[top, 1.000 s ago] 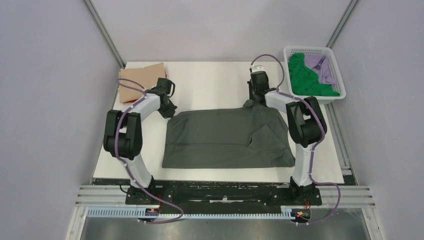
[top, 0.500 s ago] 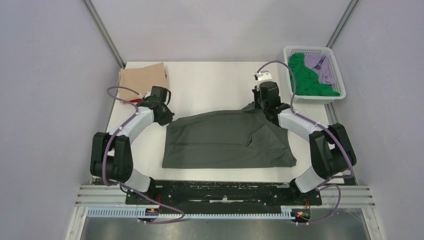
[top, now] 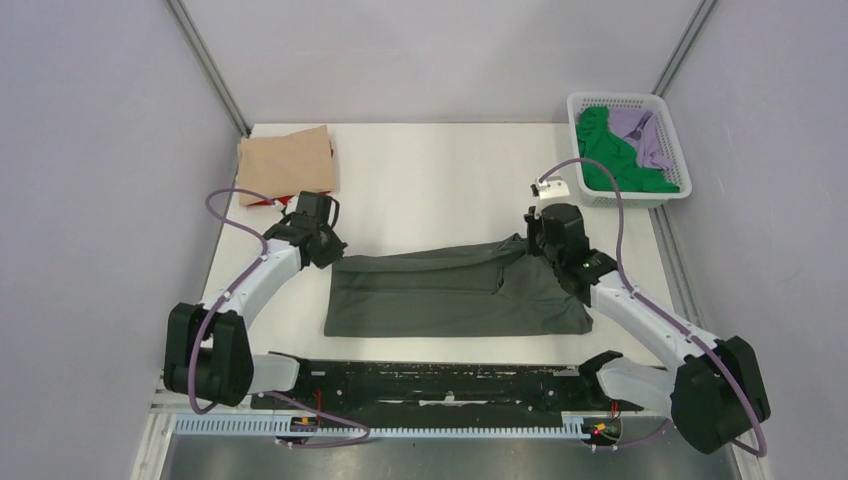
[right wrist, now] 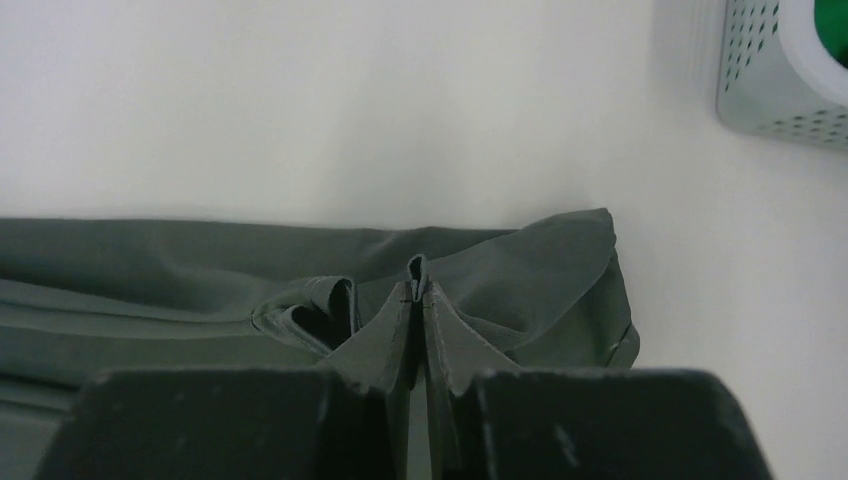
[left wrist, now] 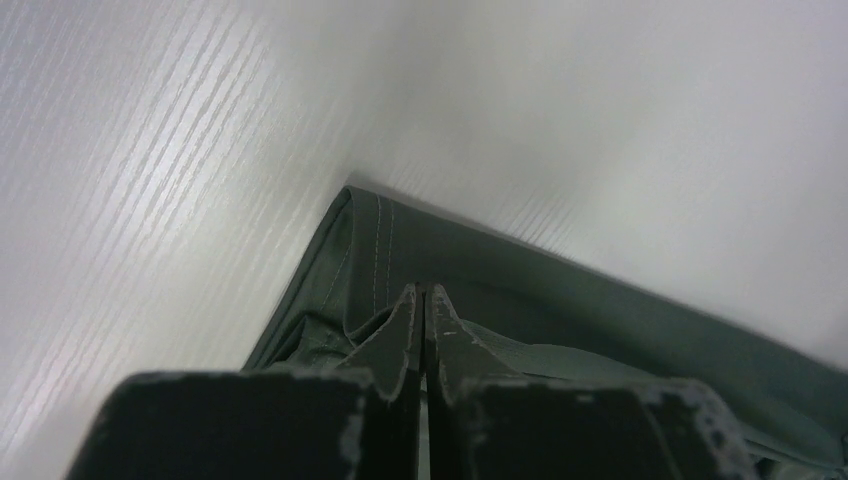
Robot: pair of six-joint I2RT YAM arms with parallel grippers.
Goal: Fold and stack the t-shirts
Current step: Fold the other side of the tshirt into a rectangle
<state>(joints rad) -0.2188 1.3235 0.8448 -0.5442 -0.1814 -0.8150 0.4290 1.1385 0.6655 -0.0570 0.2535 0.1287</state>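
Note:
The dark grey t-shirt (top: 450, 292) lies across the middle of the table, its far edge lifted and carried toward the near side. My left gripper (top: 335, 254) is shut on its far left corner; the left wrist view shows the fingertips (left wrist: 421, 292) pressed together on the grey cloth (left wrist: 600, 320). At the far right corner, my right gripper (top: 531, 243) is shut too. A pinched fold of the shirt (right wrist: 150, 270) pokes up between its tips (right wrist: 419, 288). A folded tan t-shirt (top: 287, 160) lies at the far left with a red one (top: 262, 203) peeking from under it.
A white lattice basket (top: 676, 143) stands at the far right corner, holding a green t-shirt (top: 608, 158) and a lilac one (top: 645, 135). Its corner (right wrist: 770, 95) shows at the top right of the right wrist view. Grey walls close in both sides.
Both grippers have drawn back toward the near edge, taking the dark grey shirt's far edge with them. The shirt now looks much shallower from front to back.

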